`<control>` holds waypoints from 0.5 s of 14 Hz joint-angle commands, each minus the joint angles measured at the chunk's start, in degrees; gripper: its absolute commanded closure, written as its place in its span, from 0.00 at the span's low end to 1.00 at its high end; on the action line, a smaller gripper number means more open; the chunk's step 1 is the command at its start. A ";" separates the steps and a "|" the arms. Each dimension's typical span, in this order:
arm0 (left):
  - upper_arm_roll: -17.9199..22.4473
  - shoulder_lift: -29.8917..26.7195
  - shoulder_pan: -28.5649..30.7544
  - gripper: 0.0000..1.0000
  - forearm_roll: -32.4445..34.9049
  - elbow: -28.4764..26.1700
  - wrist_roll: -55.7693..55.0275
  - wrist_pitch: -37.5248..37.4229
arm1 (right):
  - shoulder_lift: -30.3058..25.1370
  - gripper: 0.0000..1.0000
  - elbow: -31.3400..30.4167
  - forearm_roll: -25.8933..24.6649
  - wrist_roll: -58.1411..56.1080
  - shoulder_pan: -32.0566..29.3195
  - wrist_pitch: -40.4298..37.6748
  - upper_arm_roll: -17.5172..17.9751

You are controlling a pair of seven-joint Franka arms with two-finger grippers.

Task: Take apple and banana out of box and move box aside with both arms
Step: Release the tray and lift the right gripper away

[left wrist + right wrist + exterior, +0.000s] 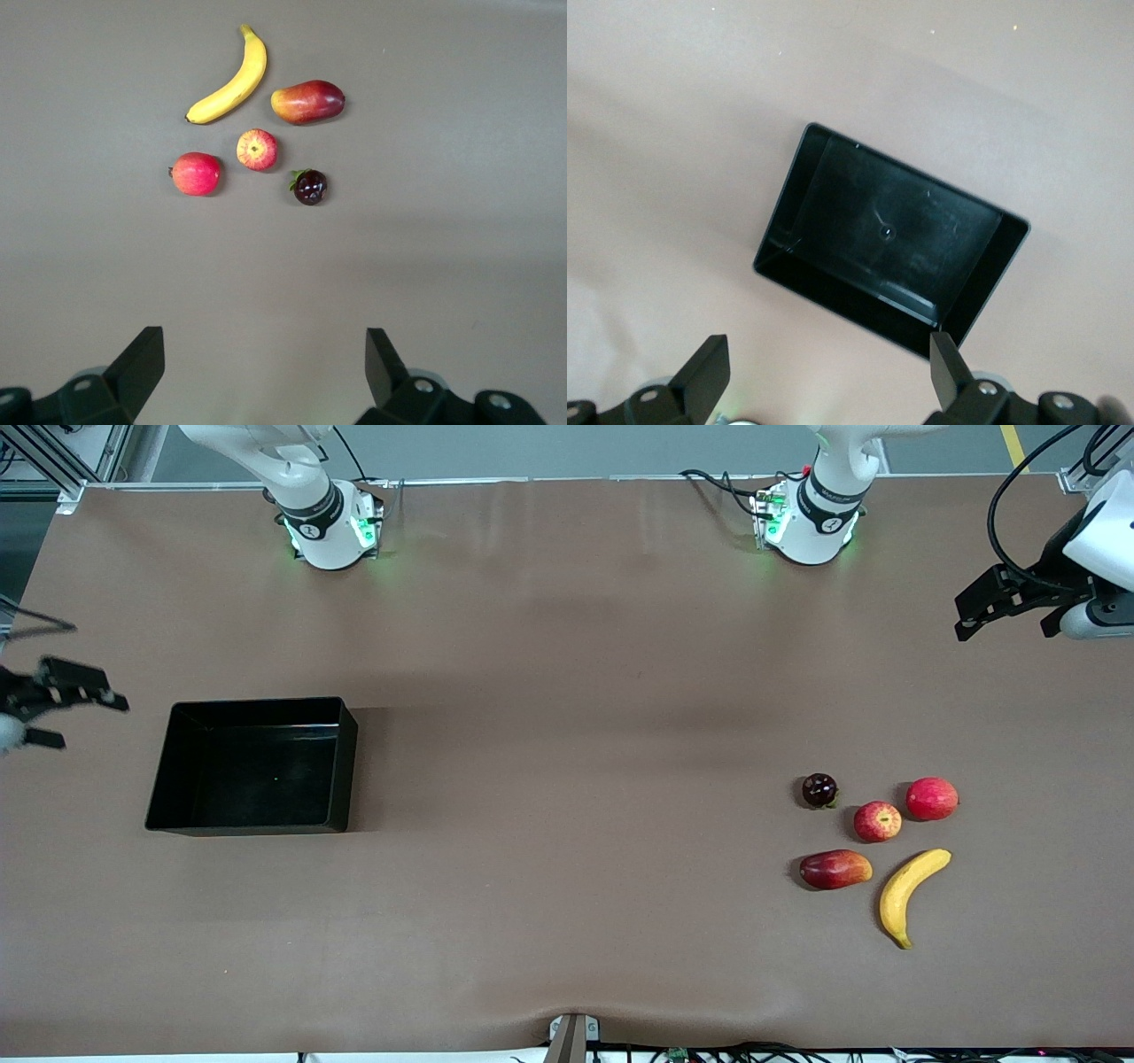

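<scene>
The yellow banana (911,895) lies toward the left arm's end of the table, nearest the front camera. The small red apple with yellow patches (877,821) sits just farther from that camera than the banana. Both show in the left wrist view, banana (232,81) and apple (257,149). The black box (252,771) stands empty toward the right arm's end; it also shows in the right wrist view (890,235). My left gripper (1005,624) hangs open and empty in the air at the table's end, apart from the fruits (263,350). My right gripper (84,722) hangs open and empty beside the box (828,363).
An oblong red-yellow mango-like fruit (834,869) lies beside the banana. A dark maroon round fruit (819,790) and a plain red round fruit (932,798) flank the apple. The two arm bases (332,527) (811,522) stand at the table's edge farthest from the front camera.
</scene>
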 commanded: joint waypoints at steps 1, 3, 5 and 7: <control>0.31 -0.78 -0.06 0.00 -0.74 -0.06 0.79 0.21 | -3.78 0.00 -1.39 -1.30 5.12 -0.77 -4.14 1.37; 0.31 0.01 0.03 0.00 -0.65 -0.07 0.71 0.21 | -6.75 0.00 -3.04 -3.75 12.73 -0.95 -4.86 4.60; 0.74 0.01 0.03 0.00 -0.65 0.11 0.88 0.21 | -10.71 0.00 -7.34 -7.79 21.71 -1.30 -2.85 8.92; 0.83 -0.51 0.12 0.00 -0.65 0.20 1.23 0.13 | -15.45 0.00 -13.74 -7.90 26.64 -0.95 0.66 9.55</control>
